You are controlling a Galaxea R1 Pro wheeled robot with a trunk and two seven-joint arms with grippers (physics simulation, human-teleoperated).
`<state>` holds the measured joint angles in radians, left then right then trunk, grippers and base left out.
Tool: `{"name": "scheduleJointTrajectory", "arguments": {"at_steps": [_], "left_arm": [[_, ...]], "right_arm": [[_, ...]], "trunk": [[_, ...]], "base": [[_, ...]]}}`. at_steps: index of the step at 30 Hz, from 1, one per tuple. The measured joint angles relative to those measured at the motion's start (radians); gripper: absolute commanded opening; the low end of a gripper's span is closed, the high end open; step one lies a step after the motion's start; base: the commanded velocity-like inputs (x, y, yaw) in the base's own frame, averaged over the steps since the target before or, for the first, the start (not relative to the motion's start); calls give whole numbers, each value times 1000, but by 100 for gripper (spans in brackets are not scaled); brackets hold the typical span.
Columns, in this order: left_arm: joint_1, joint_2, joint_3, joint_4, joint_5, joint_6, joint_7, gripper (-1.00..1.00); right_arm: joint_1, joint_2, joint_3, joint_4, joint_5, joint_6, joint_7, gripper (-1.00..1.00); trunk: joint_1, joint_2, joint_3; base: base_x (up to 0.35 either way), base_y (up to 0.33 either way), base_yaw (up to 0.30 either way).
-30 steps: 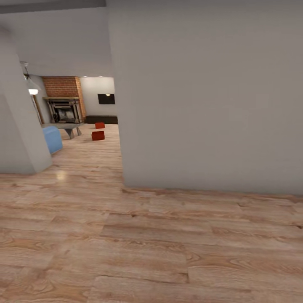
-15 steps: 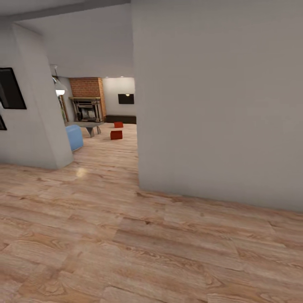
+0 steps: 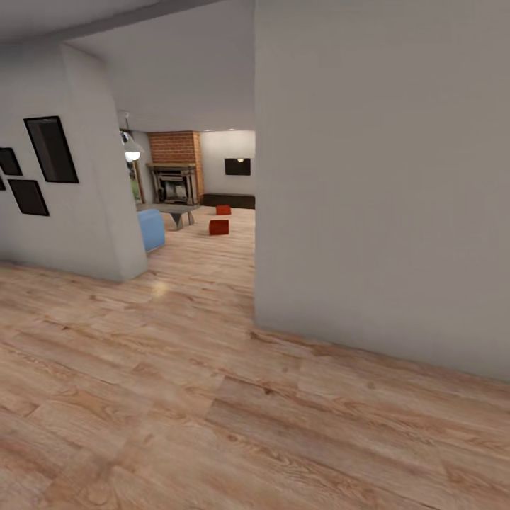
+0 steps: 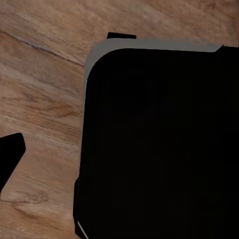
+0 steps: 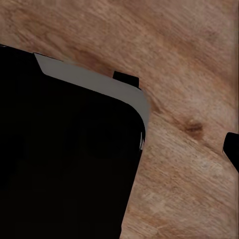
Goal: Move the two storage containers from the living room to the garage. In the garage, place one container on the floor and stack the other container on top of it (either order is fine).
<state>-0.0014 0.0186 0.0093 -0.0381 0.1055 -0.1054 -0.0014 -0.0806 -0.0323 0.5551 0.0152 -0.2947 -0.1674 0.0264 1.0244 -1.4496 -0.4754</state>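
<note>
Two bins [image 3: 219,227] [image 3: 224,210] are seen on the plank floor [image 3: 212,397] far beyond a wall [image 3: 382,177] — well away from the jaws, whose state cannot be told. Rigid, light, smooth walls are judged likely — each is best taken at a rim.

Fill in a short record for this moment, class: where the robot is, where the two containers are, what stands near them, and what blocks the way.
Location: hallway with light wood plank floor
Nearer storage container: on the living room floor, far ahead
Farther storage container: behind it, apart from it
Nearby: brick fireplace, blue sofa, table
Obstacle: grey wall at the right of the passage
Containers held: none
</note>
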Motion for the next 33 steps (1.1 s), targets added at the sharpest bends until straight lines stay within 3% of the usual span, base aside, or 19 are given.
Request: {"name": "scheduleJointTrajectory", "arguments": {"at_steps": [17, 33], "left_arm": [[0, 0, 0, 0, 0, 0, 0, 100], [0, 0, 0, 0, -1, 0, 0, 100]], "right_arm": [[0, 0, 1, 0, 0, 0, 0, 100], [0, 0, 0, 0, -11, 0, 0, 100]], "trunk": [[0, 0, 0], [0, 0, 0]], "base": [[321, 0, 10], [321, 0, 243]]}}
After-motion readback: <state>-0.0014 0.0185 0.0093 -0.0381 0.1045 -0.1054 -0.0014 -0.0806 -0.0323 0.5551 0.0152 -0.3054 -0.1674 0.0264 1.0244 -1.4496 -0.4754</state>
